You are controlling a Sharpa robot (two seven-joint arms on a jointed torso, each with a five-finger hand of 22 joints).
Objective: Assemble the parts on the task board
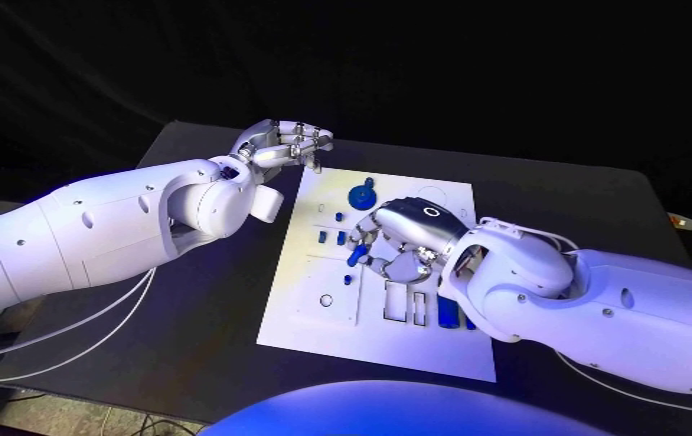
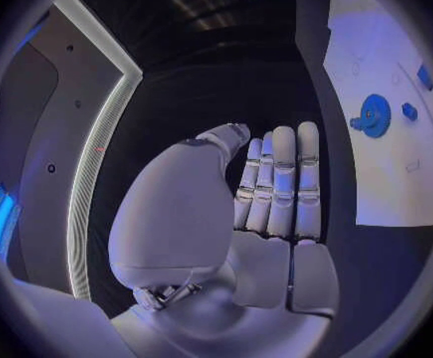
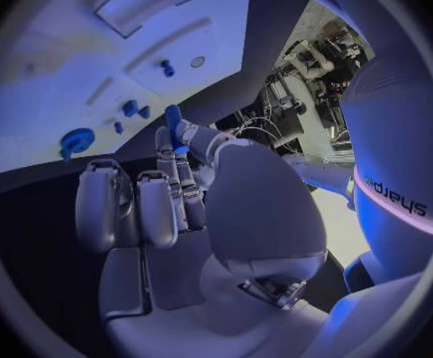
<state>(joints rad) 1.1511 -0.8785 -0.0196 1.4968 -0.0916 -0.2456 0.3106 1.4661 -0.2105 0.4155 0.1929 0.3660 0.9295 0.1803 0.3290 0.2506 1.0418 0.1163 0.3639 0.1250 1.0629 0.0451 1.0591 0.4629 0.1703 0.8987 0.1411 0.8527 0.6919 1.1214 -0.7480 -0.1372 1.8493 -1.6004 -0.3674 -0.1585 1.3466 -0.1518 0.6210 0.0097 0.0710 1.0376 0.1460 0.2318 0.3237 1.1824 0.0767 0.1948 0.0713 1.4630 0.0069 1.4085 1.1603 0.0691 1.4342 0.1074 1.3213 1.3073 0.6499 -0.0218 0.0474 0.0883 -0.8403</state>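
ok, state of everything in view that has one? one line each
left hand: over the table beside the board's far left corner, fingers straight and together, holding nothing
right hand: over the board, pinching a small blue part
task board: flat on the table, several slots unfilled
blue gear: lying on the board near its far edge

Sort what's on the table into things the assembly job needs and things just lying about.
Job:
task board
blue gear
blue part pinched by right hand
small blue parts on the board
left hand, empty

Lying about:
white cables beside the left arm
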